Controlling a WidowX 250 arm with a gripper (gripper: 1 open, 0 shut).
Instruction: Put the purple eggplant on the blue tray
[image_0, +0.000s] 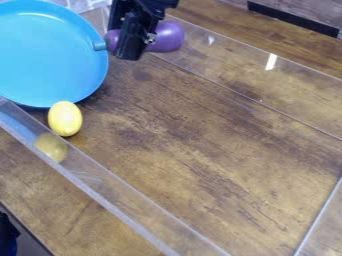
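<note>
The purple eggplant is held up off the wooden table, just past the right rim of the blue tray. My black gripper comes down from the top of the view and is shut on the eggplant, hiding its middle part. A bit of teal stem shows at the tray's edge beside the fingers. The tray holds nothing that I can see.
A yellow lemon-like ball lies on the table against the tray's lower right rim. A clear plastic wall runs diagonally along the near left side, and another clear edge crosses the far right.
</note>
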